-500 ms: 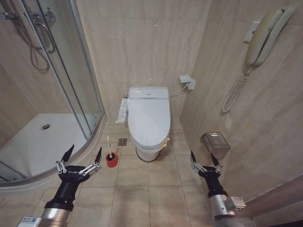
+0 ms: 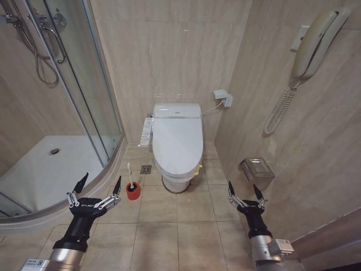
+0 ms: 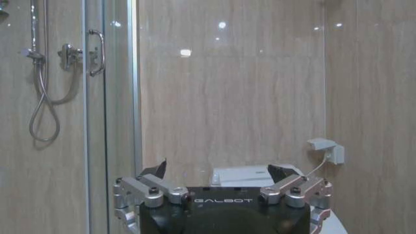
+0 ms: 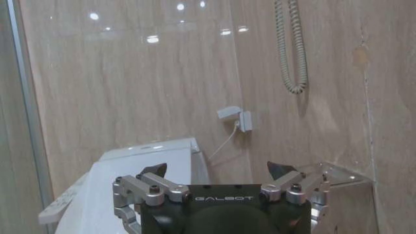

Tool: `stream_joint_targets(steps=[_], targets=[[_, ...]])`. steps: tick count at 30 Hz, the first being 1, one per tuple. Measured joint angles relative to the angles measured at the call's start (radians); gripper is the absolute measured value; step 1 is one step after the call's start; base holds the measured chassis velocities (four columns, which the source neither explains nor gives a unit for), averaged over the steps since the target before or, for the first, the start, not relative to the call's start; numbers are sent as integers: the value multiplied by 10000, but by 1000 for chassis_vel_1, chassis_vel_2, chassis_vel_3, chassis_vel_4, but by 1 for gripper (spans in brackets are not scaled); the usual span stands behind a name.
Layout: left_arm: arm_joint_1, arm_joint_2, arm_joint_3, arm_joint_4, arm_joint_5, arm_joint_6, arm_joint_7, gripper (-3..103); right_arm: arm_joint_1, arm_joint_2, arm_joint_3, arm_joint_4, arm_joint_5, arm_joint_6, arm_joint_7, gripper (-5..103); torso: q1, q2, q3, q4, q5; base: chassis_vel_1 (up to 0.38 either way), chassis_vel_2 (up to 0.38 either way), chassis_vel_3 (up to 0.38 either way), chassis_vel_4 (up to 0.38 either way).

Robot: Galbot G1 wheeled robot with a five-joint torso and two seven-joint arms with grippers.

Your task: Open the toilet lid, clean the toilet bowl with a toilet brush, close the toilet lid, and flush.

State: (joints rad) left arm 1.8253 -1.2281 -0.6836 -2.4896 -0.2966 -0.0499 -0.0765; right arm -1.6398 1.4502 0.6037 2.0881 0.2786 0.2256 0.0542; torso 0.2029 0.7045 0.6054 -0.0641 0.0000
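**Both grippers spread and empty, toilet lid down**

Nearest to us in the head view, our left gripper [image 2: 99, 185] hangs low over the floor tiles, just in front of the curved edge of the shower tray [image 2: 39, 175]. Its fingers are spread wide with nothing between them. Our right gripper [image 2: 246, 191] hangs on the other side, close to the right wall, its fingers also parted and empty, just as widely as the left's.

Just beyond the left gripper, the toilet brush [image 2: 129, 171] stands upright in its red cup holder [image 2: 133, 191] on the floor, between the shower tray and the foot of the toilet. We see its thin white handle; the bristle head sits down in the cup and we cannot make it out.

Further on, the toilet lid [image 2: 177, 141] lies shut over the toilet bowl [image 2: 176, 182], of which we see only the outer base. A control panel [image 2: 146, 132] sticks out at the toilet's left side. On the right wall a small metal box [image 2: 256, 170] is mounted low, and a wall phone [image 2: 315, 42] with its coiled cord hangs higher up.
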Motion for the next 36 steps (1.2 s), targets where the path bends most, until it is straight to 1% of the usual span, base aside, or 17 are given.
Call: stream_joint_targets(steps=[5, 9, 12, 22, 23, 28, 30, 32, 36], targets=[[0, 0, 0, 0, 0, 0, 0, 100, 51, -77, -36, 27, -3, 14, 12, 100, 0, 0, 0, 0, 0, 0, 0, 0, 0], [0, 0, 0, 0, 0, 0, 0, 100, 61, -143, -37, 166, 75, -27, -126, 100, 0, 0, 0, 0, 0, 0, 0, 0, 0], [0, 0, 0, 0, 0, 0, 0, 100, 135, -218, -35, 266, 116, -103, -444, 100, 0, 0, 0, 1, 0, 0, 0, 0, 0], [0, 0, 0, 0, 0, -1, 0, 100, 183, -203, -176, 324, 127, -121, -488, 100, -3, 1, -1, 1, 0, -14, 22, 18, -21], [0, 0, 0, 0, 0, 0, 0, 100, 183, -200, -183, 325, 132, -121, -488, 100, -3, 1, -1, 3, 0, -86, 89, 96, -101], [-1, 0, 0, 0, 0, -1, 1, 100, 215, -205, -209, 314, 145, -142, -480, 100, 0, 0, 0, -3, -2, -169, 145, 152, -164], [-1, 0, 0, -1, 0, 0, 0, 100, 219, -176, -247, 313, 149, -150, -475, 100, 3, 0, 1, 4, 2, -180, 198, 182, -200], [-1, 0, 0, 0, 0, 0, 0, 100, 198, -148, -268, 317, 146, -151, -476, 100, 3, 0, 0, 1, -2, -169, 198, 198, -196], [-1, 0, 0, 0, 0, 0, 0, 100, 146, -105, -307, 310, 140, -128, -475, 100, 3, -1, 1, 3, 2, -167, 180, 204, -168]])
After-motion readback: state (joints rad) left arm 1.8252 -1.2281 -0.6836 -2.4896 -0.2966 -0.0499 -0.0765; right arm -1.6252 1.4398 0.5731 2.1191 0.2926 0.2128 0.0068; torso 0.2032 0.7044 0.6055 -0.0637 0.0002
